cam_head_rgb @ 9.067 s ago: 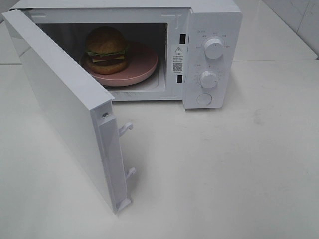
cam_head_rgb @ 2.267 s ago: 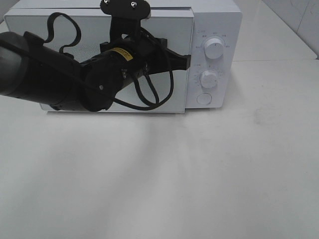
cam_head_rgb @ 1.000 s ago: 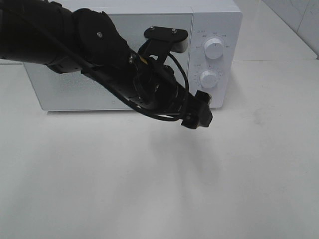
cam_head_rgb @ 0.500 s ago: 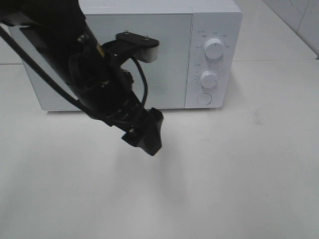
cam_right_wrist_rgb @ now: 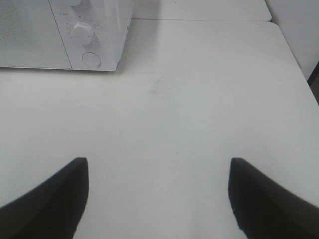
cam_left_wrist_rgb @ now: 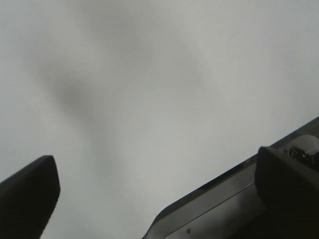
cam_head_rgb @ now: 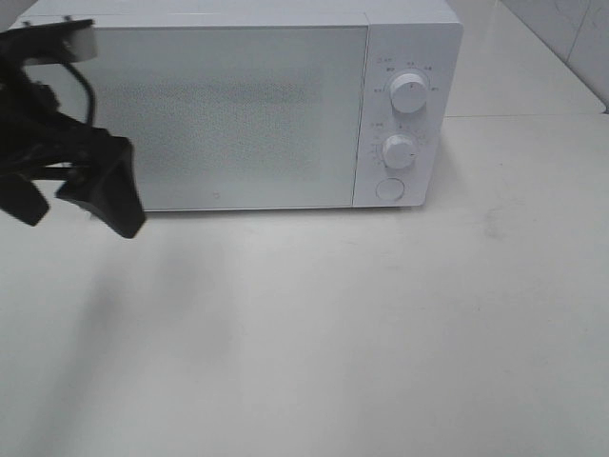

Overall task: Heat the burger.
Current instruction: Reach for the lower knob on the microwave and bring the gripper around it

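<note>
Burger: not visible in any view; microwave (cam_head_rgb: 228, 105) door is shut, so it's prob. inside.

Ext. high: left gripper (cam_head_rgb: 71, 202) by microwave's left end, jaws wide, empty.

Left wrist: only bare tabletop (cam_left_wrist_rgb: 149, 74) btw the spread jaws.

Right wrist: right gripper (cam_right_wrist_rgb: 158, 194) over tabletop, jaws wide, empty, well apart from lower knob (cam_right_wrist_rgb: 82, 32).

Step in hand looks like starting the heat. Next move calls for reaching that knob, narrowing jaws round it & turning.

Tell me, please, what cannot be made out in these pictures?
- Burger: hidden in every view; the shut microwave door covers it in the high view.
- Dial markings: too small, high view.
- Left gripper: arm cut off by the high view's left edge.
- Right gripper: only fingertips show, wrist view.
</note>
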`<state>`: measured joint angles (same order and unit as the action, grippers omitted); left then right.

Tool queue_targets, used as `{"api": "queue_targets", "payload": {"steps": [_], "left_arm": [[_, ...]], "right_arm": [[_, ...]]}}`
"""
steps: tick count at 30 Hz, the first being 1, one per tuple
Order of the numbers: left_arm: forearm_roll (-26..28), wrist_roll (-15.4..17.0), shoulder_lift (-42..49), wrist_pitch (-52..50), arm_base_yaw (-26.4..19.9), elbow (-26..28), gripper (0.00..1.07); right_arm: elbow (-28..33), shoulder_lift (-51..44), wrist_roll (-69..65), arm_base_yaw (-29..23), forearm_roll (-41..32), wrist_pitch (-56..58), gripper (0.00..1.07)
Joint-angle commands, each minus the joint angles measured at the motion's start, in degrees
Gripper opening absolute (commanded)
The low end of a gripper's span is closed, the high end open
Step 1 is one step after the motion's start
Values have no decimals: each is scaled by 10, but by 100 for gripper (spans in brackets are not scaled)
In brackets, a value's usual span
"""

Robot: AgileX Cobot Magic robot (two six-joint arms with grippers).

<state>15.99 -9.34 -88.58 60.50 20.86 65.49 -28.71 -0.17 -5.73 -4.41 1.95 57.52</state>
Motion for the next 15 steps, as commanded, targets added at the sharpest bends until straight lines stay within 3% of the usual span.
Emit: {"api": "queue_targets", "payload": {"steps": [1, 2, 3, 5, 7, 8, 9, 15], "left_arm": [[-1, 11, 47, 10, -58, -37, 101], [-1, 11, 47, 10, -58, -37, 101], [-2, 11, 70, 20, -94, -53, 101], [-4, 11, 83, 26, -114, -60, 101], [-16, 11, 120, 41, -167, -74, 101], [-16, 11, 120, 41, -167, -74, 101], [-28, 11, 142, 49, -203, -83, 101], [-31, 27, 222, 42, -271, -124, 101]], "right_arm": [[2, -17, 7, 5, 1, -4, 75], [2, -17, 7, 5, 1, -4, 75], [2, -17, 7, 5, 1, -4, 75], [2, -17, 7, 5, 1, -4, 75], [2, -17, 7, 5, 1, -4, 75], [2, -17, 7, 5, 1, -4, 75], [2, -17, 7, 5, 1, -4, 75], [2, -17, 7, 5, 1, -4, 75]]}}
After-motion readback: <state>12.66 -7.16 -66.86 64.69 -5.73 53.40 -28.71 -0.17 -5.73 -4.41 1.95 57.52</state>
